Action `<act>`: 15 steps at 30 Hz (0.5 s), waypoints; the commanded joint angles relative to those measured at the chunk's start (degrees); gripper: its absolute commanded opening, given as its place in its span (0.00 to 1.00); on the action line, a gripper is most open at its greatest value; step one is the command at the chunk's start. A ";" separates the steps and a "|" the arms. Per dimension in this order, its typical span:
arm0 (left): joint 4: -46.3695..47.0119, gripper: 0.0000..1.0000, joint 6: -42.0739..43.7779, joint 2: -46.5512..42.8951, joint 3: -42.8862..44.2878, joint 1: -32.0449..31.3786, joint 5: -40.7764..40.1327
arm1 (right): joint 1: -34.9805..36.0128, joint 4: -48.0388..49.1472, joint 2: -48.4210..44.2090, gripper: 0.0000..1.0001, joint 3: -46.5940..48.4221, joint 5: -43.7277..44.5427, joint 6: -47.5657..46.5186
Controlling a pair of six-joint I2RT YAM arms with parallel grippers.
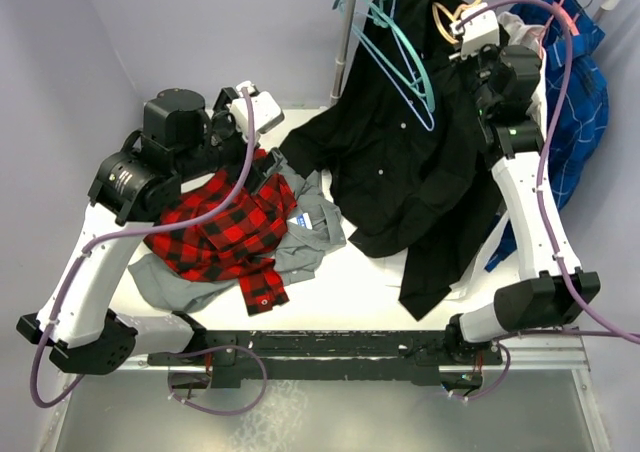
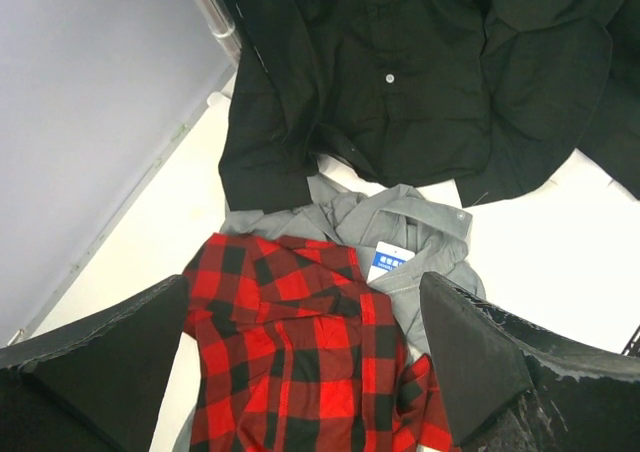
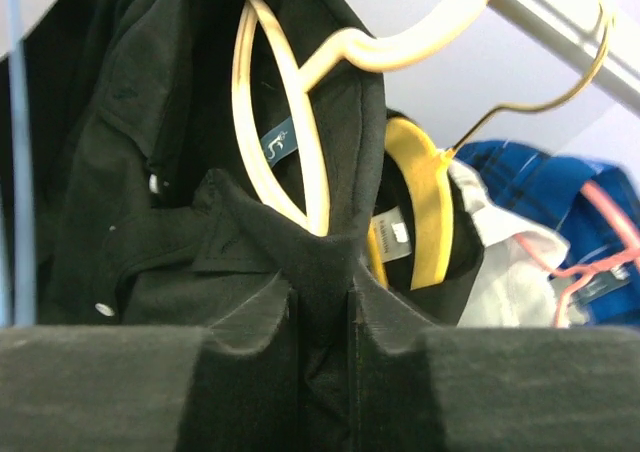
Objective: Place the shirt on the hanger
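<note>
The black button-up shirt [image 1: 400, 172] hangs from the rail at the back right and spills down onto the table. My right gripper [image 3: 322, 297] is up at the rail, shut on a fold of the shirt's collar [image 3: 300, 242]. The light tan plastic hanger [image 3: 285, 132] hangs by its hook just behind that fold, with its curved shoulder inside the shirt's neck. From above, the hanger [image 1: 447, 17] shows beside the right gripper [image 1: 468, 30]. My left gripper [image 2: 305, 372] is open and empty above the red-and-black plaid shirt [image 2: 300, 362]; the black shirt's hem [image 2: 400, 72] lies beyond it.
A grey shirt [image 1: 315, 227] lies under and beside the plaid one [image 1: 225, 227]. Teal hangers [image 1: 400, 52] hang left of the black shirt. A yellow-tan hanger [image 3: 425, 202] sits in another black garment, with a blue plaid garment [image 1: 575, 92] and pink hanger [image 3: 600, 232] further right. The rack's post [image 2: 215, 12] stands at the table's back.
</note>
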 commanded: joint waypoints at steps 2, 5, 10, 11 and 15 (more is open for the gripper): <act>-2.49 0.99 0.55 0.61 2.52 0.44 1.23 | -0.27 6.28 -8.10 0.74 -5.83 3.33 8.21; -4.16 0.99 -1.84 0.43 3.11 0.39 1.08 | -0.27 7.58 -12.12 1.00 -9.08 5.69 9.99; -2.24 0.99 -7.91 -0.32 0.74 1.37 -5.45 | -0.27 6.28 -18.05 1.00 -7.75 10.25 14.37; -1.30 0.99 -8.38 -0.35 -0.37 1.91 -7.52 | -0.27 5.82 -19.53 0.99 -7.19 11.53 15.87; 2.48 0.99 -9.85 -0.65 -4.38 6.12 -12.15 | -0.27 2.27 -26.17 0.99 -5.91 10.40 25.13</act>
